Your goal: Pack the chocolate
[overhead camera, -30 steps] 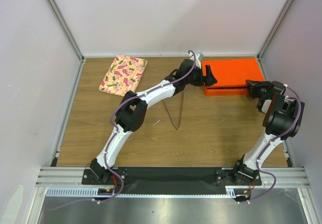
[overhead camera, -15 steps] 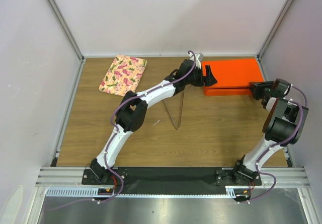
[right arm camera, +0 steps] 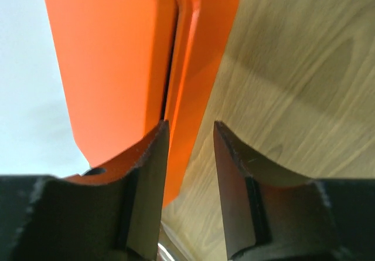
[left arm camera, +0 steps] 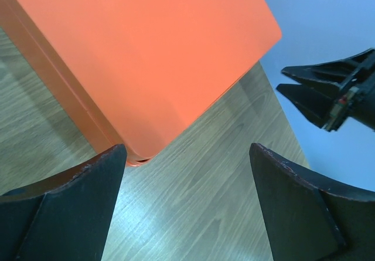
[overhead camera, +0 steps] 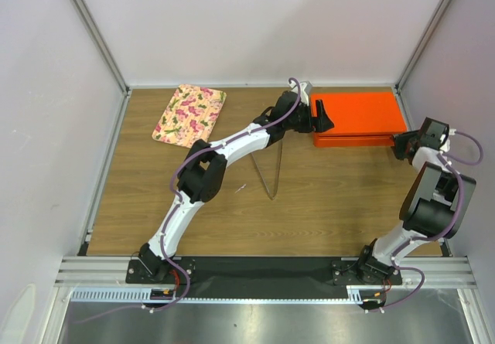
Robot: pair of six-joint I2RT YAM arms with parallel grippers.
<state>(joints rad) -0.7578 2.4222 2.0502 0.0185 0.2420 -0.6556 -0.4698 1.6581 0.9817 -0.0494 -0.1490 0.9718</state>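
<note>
At the near edge, both arms rise from a black rail onto the wooden table. Near the middle of the table is a thin wire bent into a narrow V. Its point faces the near side, and its open end reaches back under the left arm.

Farther back on the right, the right claw sits at the near right corner of the orange box. Its own camera shows the two fingers a little apart, not pressed together. The finger on the left of that view lies against the box's edge, where lid and base meet in a dark seam. A strip of orange shows in the gap, and the other finger stands over bare wood. It pinches nothing that I can make out.

The left arm stretches diagonally across the table to the box's left end, where the left claw is spread wide. In its wrist view the fingers stand far apart, with the box's near corner close by the left one. Whether they touch I cannot tell. Beyond, the right claw shows as two dark prongs against the wall.

The box is flat, rectangular and closed, lying at the far right of the table. The chocolate shows in no view, so I cannot tell where it is.

At the far left lies a flowered tray, well apart from the box.
</note>
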